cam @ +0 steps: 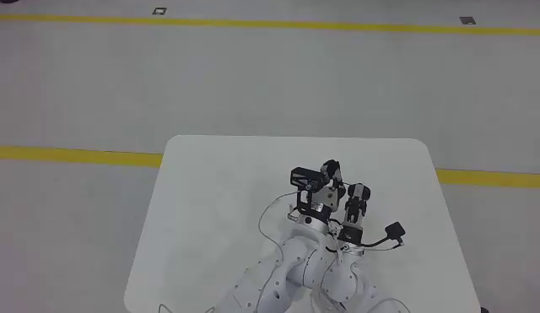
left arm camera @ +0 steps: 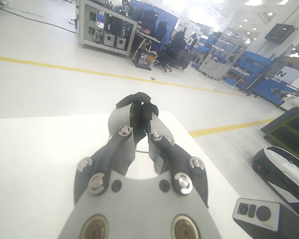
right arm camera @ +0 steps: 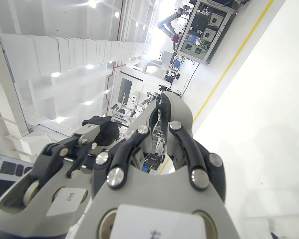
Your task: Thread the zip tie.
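The zip tie (cam: 261, 218) looks to be the thin dark strip at my left gripper's tips, reaching toward my right gripper. It is too fine for me to follow either end. In my left wrist view a thin line (left arm camera: 141, 151) crosses the gap below my fingers. I take it for a cable, though I cannot tell whether it lies on the desk (left arm camera: 39, 150) or hangs above it.

My left gripper (left arm camera: 140, 105) is narrow, its black pads pressed together at the tips. I cannot tell whether they pinch anything. My right gripper (right arm camera: 162, 100) is closed too, its ribbed pads meeting at the tips, and I can make out nothing between them.

From above, both sit a little right of the desk's middle. The left gripper (cam: 331, 175) is slightly farther out and the right gripper (cam: 358, 196) is just beside it, the two close together but apart. My right wrist view shows the left gripper (right arm camera: 99, 128) next to my own fingers.

Around the desk is pale floor (cam: 253, 77), with a yellow line (cam: 84, 154) passing behind the desk.
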Available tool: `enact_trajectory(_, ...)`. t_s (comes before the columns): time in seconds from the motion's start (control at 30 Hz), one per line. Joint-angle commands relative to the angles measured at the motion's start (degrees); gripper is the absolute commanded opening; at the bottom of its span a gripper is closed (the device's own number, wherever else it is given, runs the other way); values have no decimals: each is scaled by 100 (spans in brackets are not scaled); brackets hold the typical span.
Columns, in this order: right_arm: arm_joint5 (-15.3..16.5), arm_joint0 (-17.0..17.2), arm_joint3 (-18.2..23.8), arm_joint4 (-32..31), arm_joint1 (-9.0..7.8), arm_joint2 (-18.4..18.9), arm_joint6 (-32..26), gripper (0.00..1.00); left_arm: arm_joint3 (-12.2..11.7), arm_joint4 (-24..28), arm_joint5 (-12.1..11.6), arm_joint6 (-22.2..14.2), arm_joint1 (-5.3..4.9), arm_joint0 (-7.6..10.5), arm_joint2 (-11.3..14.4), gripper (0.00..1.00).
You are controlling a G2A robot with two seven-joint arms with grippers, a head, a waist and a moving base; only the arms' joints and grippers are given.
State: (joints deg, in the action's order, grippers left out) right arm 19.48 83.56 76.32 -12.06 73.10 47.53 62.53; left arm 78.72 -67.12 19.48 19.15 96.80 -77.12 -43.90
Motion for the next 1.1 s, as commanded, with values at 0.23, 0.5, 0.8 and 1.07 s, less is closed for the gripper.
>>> enact_trajectory(0.23,0,15,-6,-4,13,21,15,0,52,149,0,-166,-22,21,123,0)
enact_trajectory(0.5,0,26,-2,-12,18,36,5,27,-12,65,0,-48,-10,27,41,0)
enact_trajectory(0.8,0,54,25,37,14,76,-12,39,11,46,-16,-77,-23,11,13,0)
enact_trajectory(1.07,0,77,50,30,12,94,-3,30,-75,-167,0,-89,4,9,-37,0)
